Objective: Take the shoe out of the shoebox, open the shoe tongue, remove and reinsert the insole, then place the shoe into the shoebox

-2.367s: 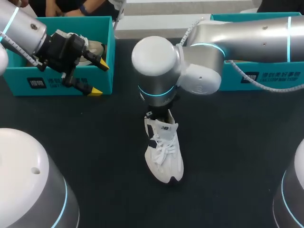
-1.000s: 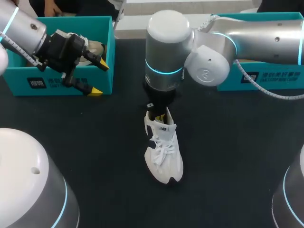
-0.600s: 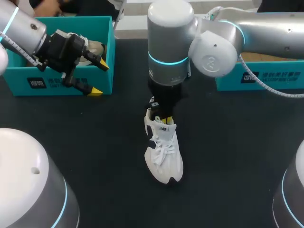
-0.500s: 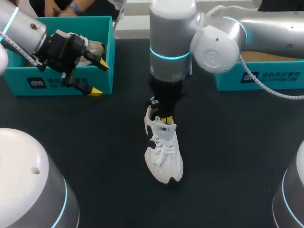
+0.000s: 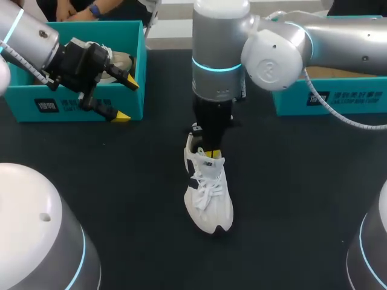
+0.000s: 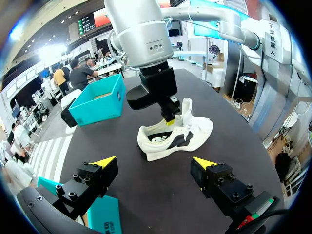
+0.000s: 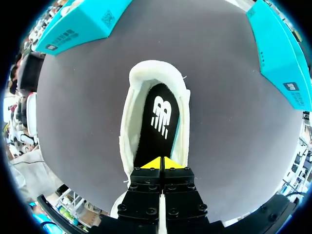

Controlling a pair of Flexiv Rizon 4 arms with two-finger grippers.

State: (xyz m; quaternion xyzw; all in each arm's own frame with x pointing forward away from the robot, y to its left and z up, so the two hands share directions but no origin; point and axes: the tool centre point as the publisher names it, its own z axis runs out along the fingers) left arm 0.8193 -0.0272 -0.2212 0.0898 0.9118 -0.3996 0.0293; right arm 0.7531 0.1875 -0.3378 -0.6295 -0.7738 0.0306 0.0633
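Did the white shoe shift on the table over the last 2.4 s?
No. The white shoe keeps the same spot and heading relative to the left shoebox, with the right gripper at its opening.

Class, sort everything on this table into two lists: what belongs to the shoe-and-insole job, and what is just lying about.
Belongs to the job:
white shoe
black insole inside it
right gripper, at the shoe's opening
left gripper
teal shoebox beside the left gripper

Likely lying about:
second teal box on the right
pale item in the teal shoebox, too hidden to identify
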